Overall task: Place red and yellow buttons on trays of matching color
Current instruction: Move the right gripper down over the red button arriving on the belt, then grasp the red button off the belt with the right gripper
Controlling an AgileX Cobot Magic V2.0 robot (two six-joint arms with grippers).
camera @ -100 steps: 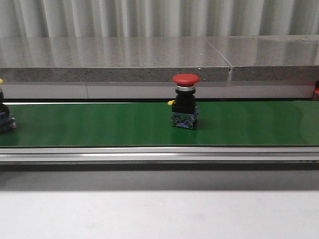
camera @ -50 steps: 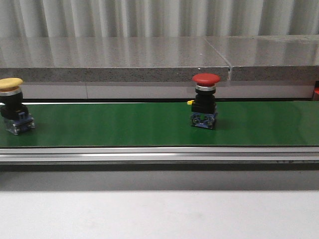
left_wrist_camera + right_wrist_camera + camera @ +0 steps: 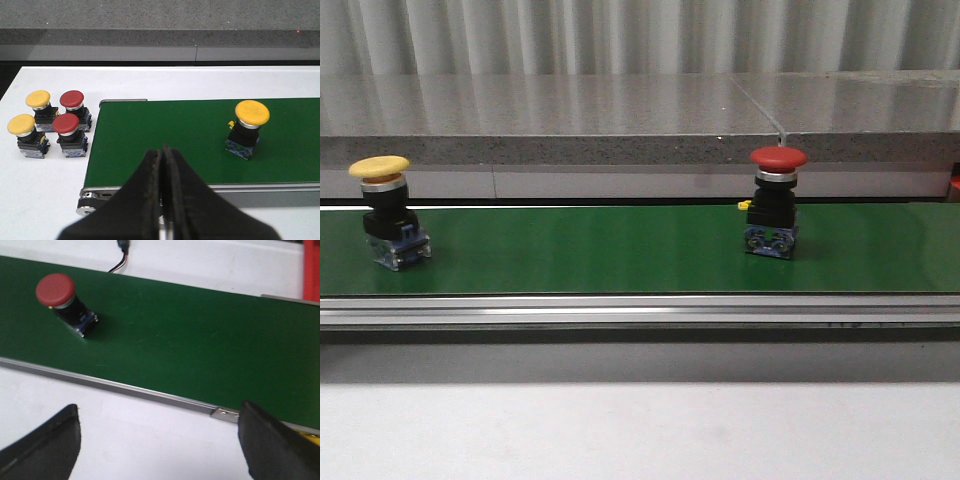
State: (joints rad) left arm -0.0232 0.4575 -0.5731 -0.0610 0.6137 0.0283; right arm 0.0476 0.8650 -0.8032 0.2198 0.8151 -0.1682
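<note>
While upright on belt [image 3: 570,250] | red button [image 3: 56,291] well apart from right claw [image 3: 160,440]

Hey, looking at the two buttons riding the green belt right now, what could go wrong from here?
1. The red button has drifted right along the green belt over the last second; the open right pincer hangs off the belt and may miss it.
2. The left pincer is shut, so it must open before taking the yellow button.
3. Both buttons are top-heavy and might tip if clipped.
</note>
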